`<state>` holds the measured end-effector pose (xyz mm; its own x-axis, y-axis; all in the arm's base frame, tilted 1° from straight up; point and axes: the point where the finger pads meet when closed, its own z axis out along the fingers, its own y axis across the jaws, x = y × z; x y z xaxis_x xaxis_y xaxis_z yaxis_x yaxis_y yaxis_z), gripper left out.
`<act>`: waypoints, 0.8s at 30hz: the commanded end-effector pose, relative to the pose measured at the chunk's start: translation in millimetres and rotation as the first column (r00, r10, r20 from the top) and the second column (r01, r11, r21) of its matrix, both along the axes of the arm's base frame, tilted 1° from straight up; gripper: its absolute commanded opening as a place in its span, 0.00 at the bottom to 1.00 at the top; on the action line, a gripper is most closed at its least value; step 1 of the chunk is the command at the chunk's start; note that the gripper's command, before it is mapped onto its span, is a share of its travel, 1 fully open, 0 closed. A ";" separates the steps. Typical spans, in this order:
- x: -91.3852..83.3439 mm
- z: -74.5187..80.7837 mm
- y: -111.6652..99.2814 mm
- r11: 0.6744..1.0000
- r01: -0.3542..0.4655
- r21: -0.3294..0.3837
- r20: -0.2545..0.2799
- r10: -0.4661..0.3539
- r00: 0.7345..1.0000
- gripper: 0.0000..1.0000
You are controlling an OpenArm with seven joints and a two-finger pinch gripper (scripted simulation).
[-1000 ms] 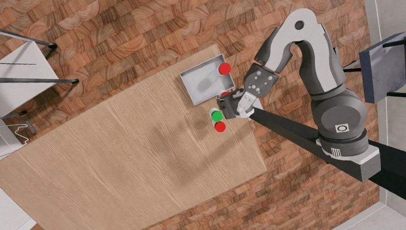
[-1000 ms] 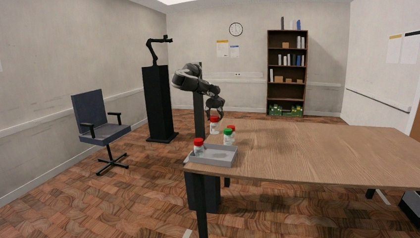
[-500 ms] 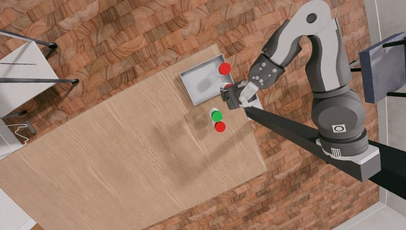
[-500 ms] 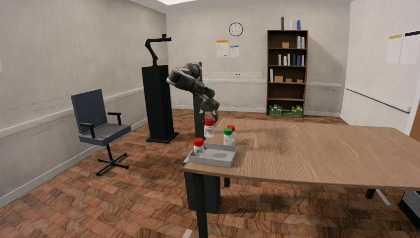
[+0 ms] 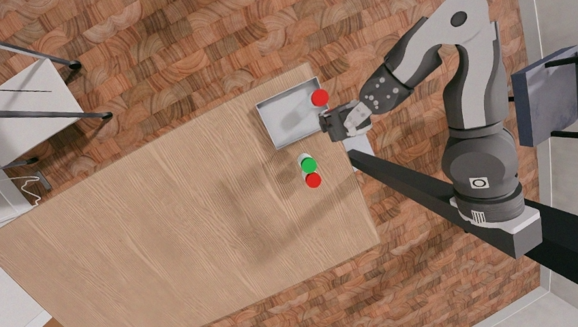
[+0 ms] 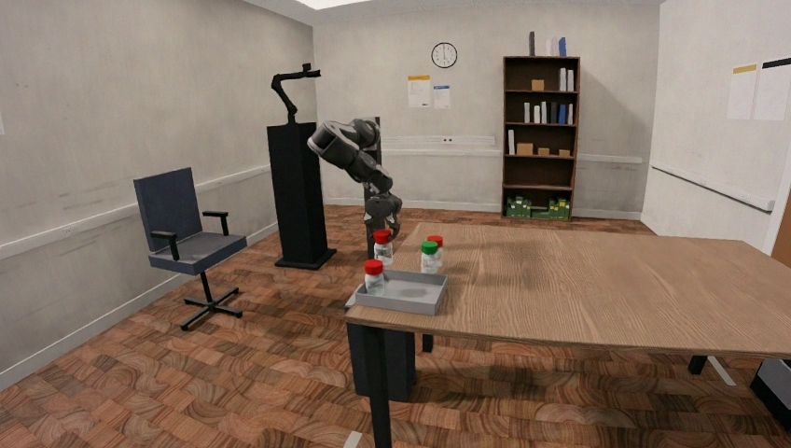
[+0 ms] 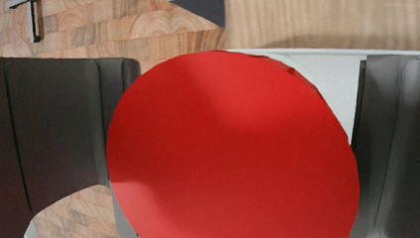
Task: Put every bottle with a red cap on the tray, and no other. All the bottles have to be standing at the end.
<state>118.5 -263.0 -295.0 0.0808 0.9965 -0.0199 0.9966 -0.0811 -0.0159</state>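
My gripper [image 5: 333, 123] [image 6: 382, 231] [image 7: 234, 160] is shut on a red-capped bottle [image 6: 382, 250] [image 7: 233, 164], which it holds upright in the air at the near edge of the grey tray [image 5: 283, 131] [image 6: 402, 306] [image 7: 329, 74]. The held bottle's cap fills the wrist view between the two dark fingers. Another red-capped bottle [image 5: 320, 97] [image 6: 374, 277] stands in the tray's corner. A green-capped bottle [image 5: 309, 163] [image 6: 429, 257] and a third red-capped bottle [image 5: 313, 180] [image 6: 437, 241] stand close together on the wooden table [image 5: 162, 223] [image 6: 582, 288] beside the tray.
The tray sits at the table's corner, by the edge towards the arm's base [image 5: 482, 178]. A blue chair [image 5: 539, 97] [image 6: 183, 232] and a black pedestal [image 6: 297, 194] stand on the floor beyond that edge. A bookshelf [image 6: 541, 133] stands at the back wall.
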 end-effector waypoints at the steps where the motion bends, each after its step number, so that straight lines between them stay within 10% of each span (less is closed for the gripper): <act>1: 2.5 0.1 -0.4 1.000 -0.005 0.006 0.023 0.005 1.000 0.00; 24: -5.1 -24.1 -5.8 1.000 -0.004 0.005 0.024 0.004 1.000 0.00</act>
<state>111.5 -268.2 -320.1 0.0773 0.9969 -0.0119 0.9970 -0.0773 -0.0042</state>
